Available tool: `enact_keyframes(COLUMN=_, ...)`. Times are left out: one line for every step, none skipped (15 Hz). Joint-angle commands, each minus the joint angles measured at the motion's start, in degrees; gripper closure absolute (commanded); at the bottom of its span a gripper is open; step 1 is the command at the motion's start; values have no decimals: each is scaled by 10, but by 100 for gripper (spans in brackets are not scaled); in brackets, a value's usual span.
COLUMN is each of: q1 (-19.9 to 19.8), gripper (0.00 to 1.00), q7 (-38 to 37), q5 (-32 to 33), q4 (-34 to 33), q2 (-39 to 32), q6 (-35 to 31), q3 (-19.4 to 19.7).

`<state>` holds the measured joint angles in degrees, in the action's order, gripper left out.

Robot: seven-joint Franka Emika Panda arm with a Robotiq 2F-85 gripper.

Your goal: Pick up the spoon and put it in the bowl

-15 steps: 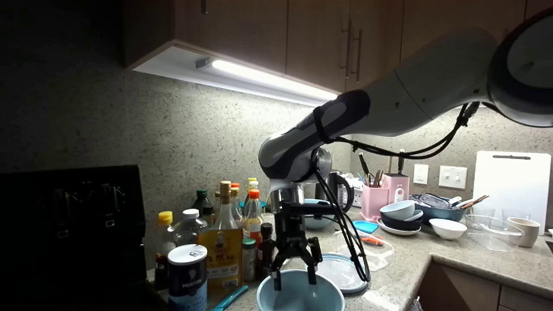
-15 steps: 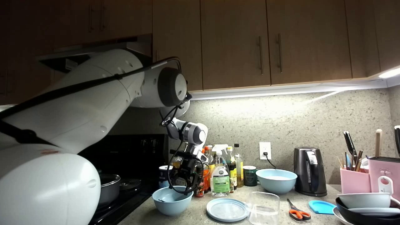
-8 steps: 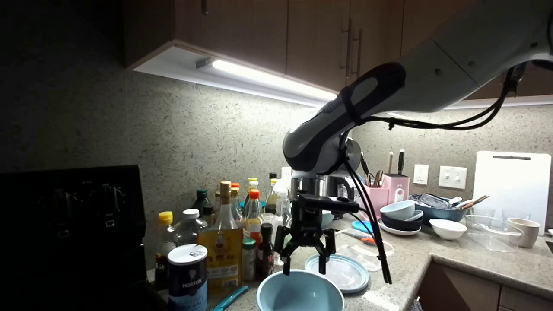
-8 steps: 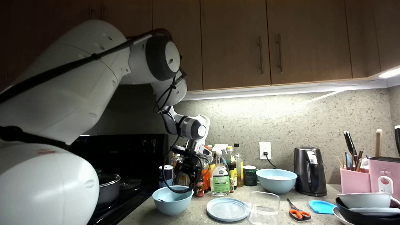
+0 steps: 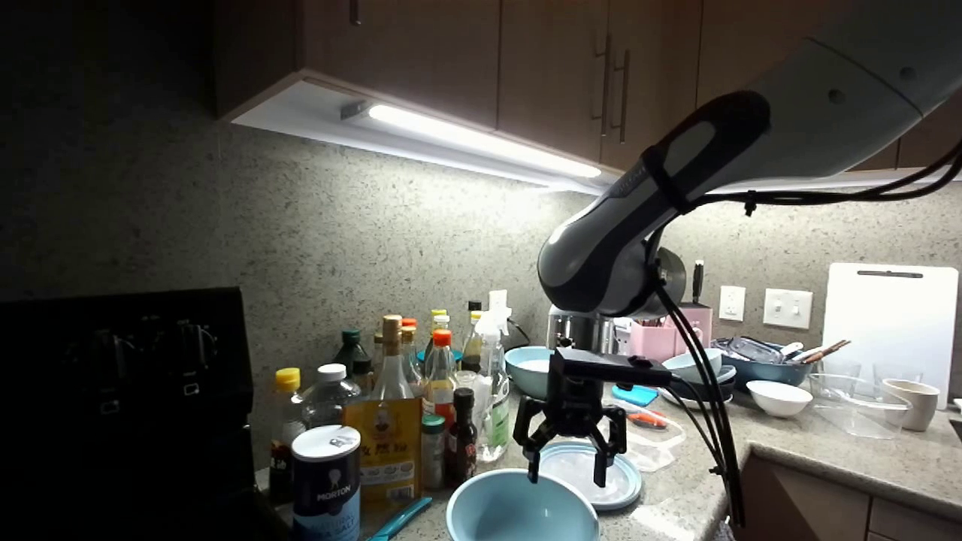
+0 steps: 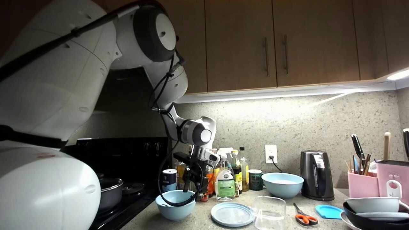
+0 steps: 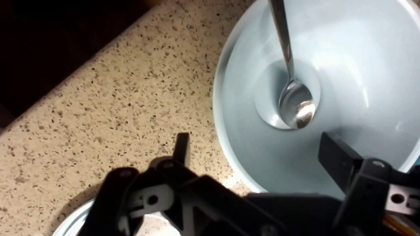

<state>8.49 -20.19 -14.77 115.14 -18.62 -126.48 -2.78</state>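
The pale teal bowl (image 5: pixel 526 518) stands on the counter; it also shows in an exterior view (image 6: pixel 175 211) and in the wrist view (image 7: pixel 344 88). The silver spoon (image 7: pixel 297 106) lies in the bowl, its head on the bottom and its handle leaning toward the rim at the top of the wrist view, where it leaves the frame. I cannot make the spoon out clearly in the exterior views. My gripper (image 5: pixel 567 472) is open and empty above the bowl's rim. In the wrist view, one finger (image 7: pixel 338 157) is over the bowl and the other over the counter.
A round lid (image 6: pixel 233 214) and a clear container (image 6: pixel 270 218) lie beside the bowl. Orange-handled scissors (image 6: pixel 305 219) lie farther along. Bottles, a spray bottle (image 6: pixel 226 187) and a salt can (image 5: pixel 327 488) stand behind. Another pale blue bowl (image 6: pixel 282 187) stands by the kettle (image 6: pixel 316 175).
My gripper, open throughout, has risen from the bowl and moved sideways toward the lid. The bowl has not moved.
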Motion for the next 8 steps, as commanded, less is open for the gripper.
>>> enact_keyframes(q1=8, gripper=0, q7=-39, q5=75, q4=-11, q2=-2, q6=47, q3=17)
enact_keyframes(q1=10, gripper=0, q7=-49, q5=108, q4=-13, q2=-2, q6=69, q3=25)
enact_keyframes(q1=7, gripper=0, q7=-58, q5=139, q4=-3, q2=8, q6=91, q3=35)
enact_keyframes(q1=7, gripper=0, q7=-69, q5=171, q4=-3, q2=11, q6=113, q3=42)
enact_keyframes(q1=5, gripper=0, q7=-77, q5=201, q4=0, q2=15, q6=137, q3=52)
enact_keyframes(q1=5, gripper=0, q7=-88, q5=233, q4=-3, q2=14, q6=160, q3=61)
enact_keyframes(q1=0, gripper=0, q7=-92, q5=255, q4=-11, q2=9, q6=175, q3=70)
enact_keyframes(q1=-6, gripper=0, q7=-87, q5=260, q4=-14, q2=7, q6=173, q3=72)
